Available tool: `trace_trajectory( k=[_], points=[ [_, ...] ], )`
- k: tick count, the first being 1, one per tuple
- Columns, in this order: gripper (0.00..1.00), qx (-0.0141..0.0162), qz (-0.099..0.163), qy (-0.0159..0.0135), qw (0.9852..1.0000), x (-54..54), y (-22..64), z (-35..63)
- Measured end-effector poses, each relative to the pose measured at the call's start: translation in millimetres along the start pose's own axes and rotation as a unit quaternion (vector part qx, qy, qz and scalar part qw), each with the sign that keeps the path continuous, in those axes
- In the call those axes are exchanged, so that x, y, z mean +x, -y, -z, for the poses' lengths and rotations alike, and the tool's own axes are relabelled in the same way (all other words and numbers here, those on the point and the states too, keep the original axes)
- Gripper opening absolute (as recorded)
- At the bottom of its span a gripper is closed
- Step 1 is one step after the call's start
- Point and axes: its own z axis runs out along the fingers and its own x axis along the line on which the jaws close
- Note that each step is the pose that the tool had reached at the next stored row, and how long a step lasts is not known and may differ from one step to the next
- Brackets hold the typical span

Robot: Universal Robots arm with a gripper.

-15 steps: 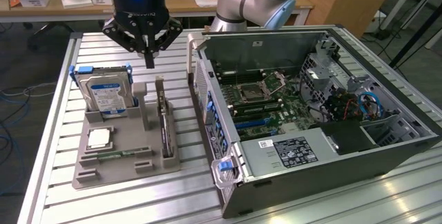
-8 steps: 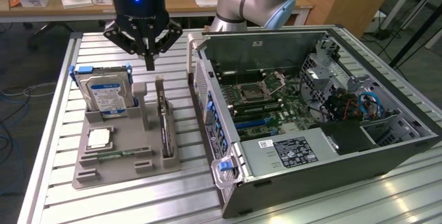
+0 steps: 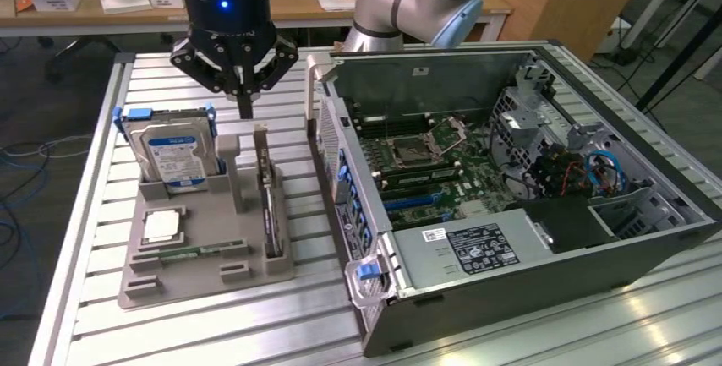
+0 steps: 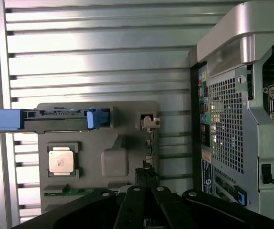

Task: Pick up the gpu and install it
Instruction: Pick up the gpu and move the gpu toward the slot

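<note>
A slatted metal tabletop [image 3: 90, 239] carries an open computer case [image 3: 530, 303]. Just beside the case, the gpu [image 3: 269, 201] stands on edge in a grey holder [image 3: 181, 288]. The gripper [image 3: 243, 111] hangs close above one end of the card, jaws drawn together and holding nothing. The card looks light, stiff and fragile; pinching across its thin upper edge seems the safest hold

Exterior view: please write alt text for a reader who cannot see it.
A robot gripper hangs above the gpu, which stands on edge in a grey holder. An open computer case lies at the exterior view's right.
</note>
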Motion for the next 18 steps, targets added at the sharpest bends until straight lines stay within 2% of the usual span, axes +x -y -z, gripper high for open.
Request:
trace_trajectory(
  k=[8, 11, 14, 15, 18],
  points=[
    [0.11, 0.0003, 0.000, -0.0001, 1.0000, 0.0, 0.0, 0.0],
    [0.29, 0.0003, 0.000, -0.0001, 1.0000, 0.0, 0.0, 0.0],
    [0.35, 0.0003, 0.000, 0.0000, 1.0000, 0.0, 0.0, 0.0],
    [0.42, 0.0003, 0.000, -0.0001, 1.0000, 0.0, 0.0, 0.0],
    [0.42, 0.0003, 0.000, -0.0001, 1.0000, 0.0, 0.0, 0.0]
  ],
)
